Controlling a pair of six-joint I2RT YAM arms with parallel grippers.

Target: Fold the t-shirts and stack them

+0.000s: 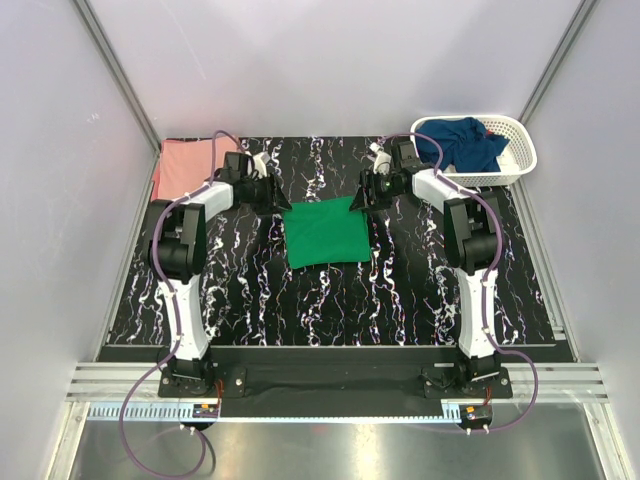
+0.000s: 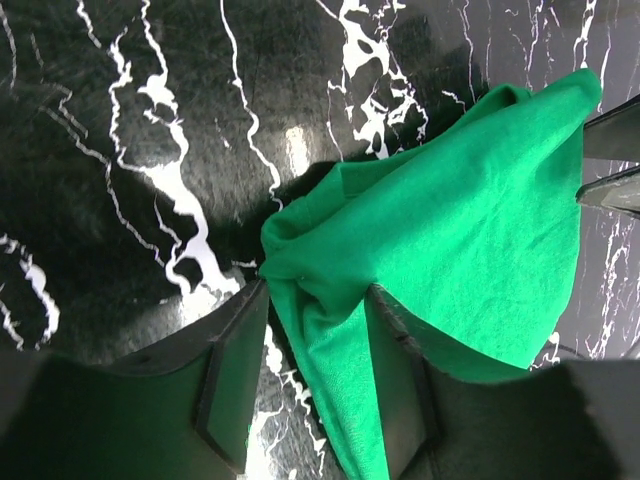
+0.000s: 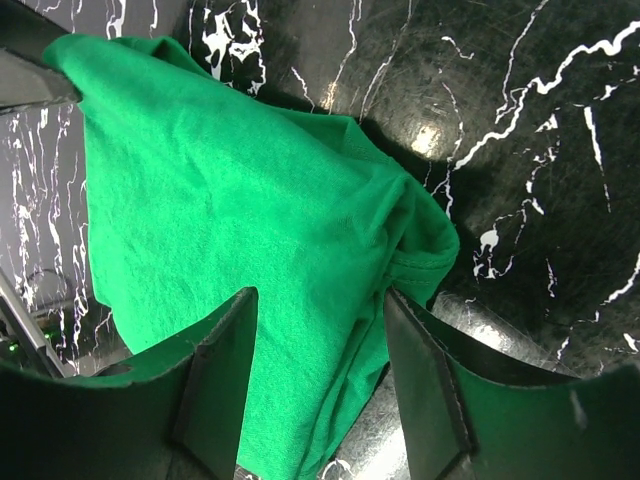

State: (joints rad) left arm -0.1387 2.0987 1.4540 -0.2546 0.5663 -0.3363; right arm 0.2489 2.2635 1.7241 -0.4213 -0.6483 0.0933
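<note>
Centrally, the green t-shirt point(image 1: 322, 233) lies folded on the table point(image 1: 400, 300); left gripper point(image 2: 315, 340) and right gripper point(image 3: 320, 345) each straddle a far corner, jaws apart, fabric between them.

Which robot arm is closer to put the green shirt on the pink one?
The left. Its left gripper has the green t-shirt's corner between its fingers and sits right beside the folded pink t-shirt; the right gripper is farther off, near the basket.

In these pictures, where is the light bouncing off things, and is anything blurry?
Top view: sharp; glare only on the metal strip below the arms. Left wrist view: a bright glare spot on the table, fingers soft and close. Right wrist view: similar spot beside the green t-shirt.
</note>
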